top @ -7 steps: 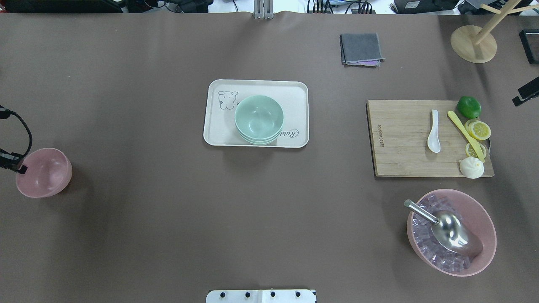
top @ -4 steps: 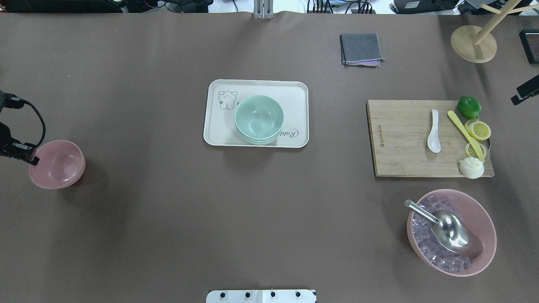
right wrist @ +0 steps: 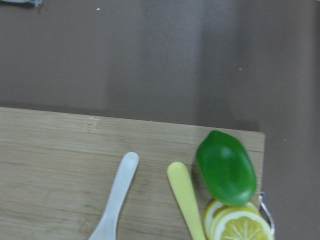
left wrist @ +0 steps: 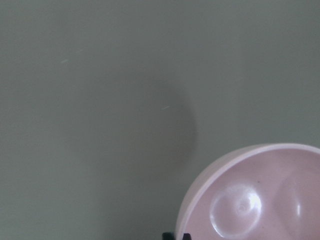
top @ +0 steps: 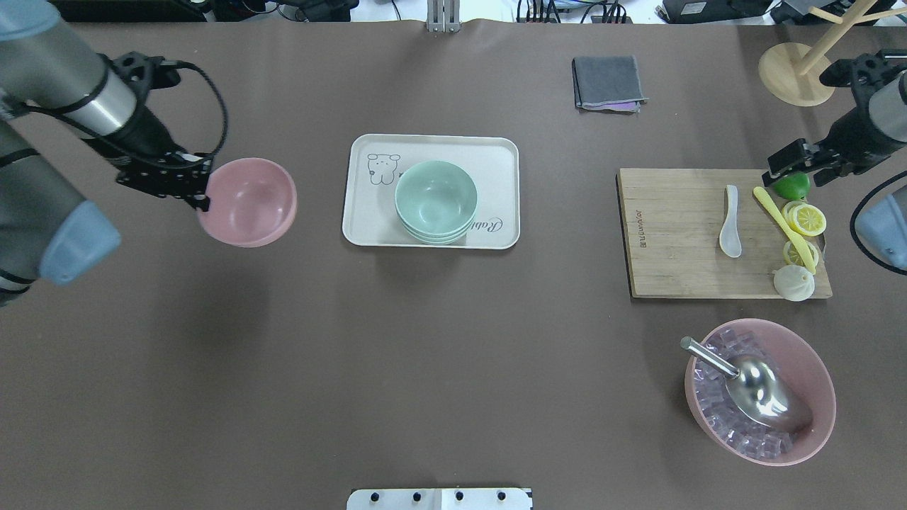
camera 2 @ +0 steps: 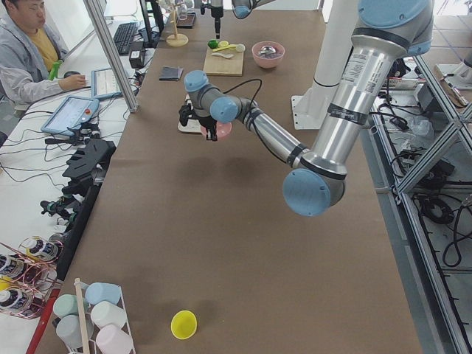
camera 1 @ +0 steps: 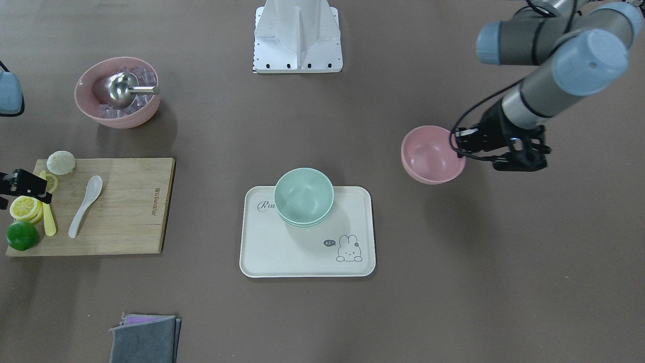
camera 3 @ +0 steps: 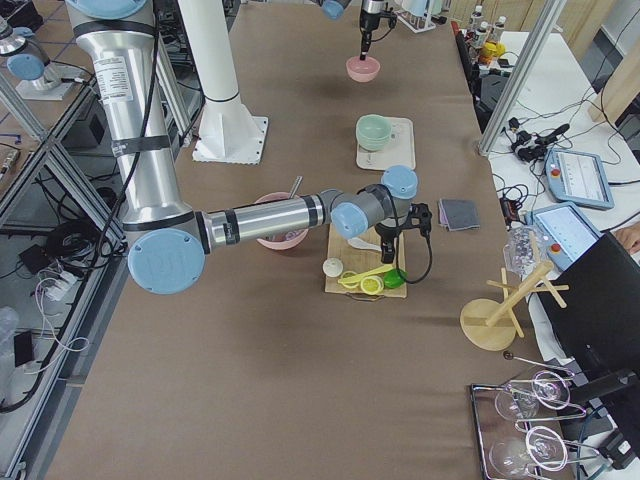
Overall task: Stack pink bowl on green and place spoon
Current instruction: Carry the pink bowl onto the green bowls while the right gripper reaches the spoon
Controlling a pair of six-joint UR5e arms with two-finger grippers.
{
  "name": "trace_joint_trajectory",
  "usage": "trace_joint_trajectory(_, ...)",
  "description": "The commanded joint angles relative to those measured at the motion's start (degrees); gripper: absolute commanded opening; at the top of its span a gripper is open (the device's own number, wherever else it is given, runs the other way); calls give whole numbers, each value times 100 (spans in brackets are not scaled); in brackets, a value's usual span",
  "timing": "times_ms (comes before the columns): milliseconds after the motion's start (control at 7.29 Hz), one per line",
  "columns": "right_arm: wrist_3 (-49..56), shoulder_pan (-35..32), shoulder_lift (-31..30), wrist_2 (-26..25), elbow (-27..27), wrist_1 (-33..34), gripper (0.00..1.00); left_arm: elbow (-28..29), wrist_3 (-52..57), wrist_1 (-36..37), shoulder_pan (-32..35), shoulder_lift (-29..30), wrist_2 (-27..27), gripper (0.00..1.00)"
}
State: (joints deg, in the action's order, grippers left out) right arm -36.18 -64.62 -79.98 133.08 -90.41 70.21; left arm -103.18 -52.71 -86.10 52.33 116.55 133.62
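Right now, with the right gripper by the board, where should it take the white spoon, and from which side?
I'd take the spoon by its slim handle, the top end in the overhead view, coming straight down. It lies flat on the board, so jaws should close across the handle's width. The knife beside it lies apart, leaving room.

The pink bowl [top: 248, 202] looks glossy and smooth, the board [top: 673, 241] grained wood, the scoop [top: 762, 393] polished metal

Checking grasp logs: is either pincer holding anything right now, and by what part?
Left pincer grips the pink bowl by its rim, on the arm's side. Right pincer hovers by the lime, holding nothing.
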Motion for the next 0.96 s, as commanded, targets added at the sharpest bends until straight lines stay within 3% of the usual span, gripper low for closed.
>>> trace_joint_trajectory(0, -862, 571, 9, -386, -3, -288, 100, 889, -1544, -63, -922, 1636, -659, 0)
trace_joint_trajectory(137, -891, 704, 26, -406, 23, -288, 100, 1383, -1758, -482, -1004, 1965, -783, 0)
trace_joint_trajectory(824, -1480, 1004, 115, -555, 85, -262, 95, 1800, -1786, -1073, -1032, 2118, -881, 0)
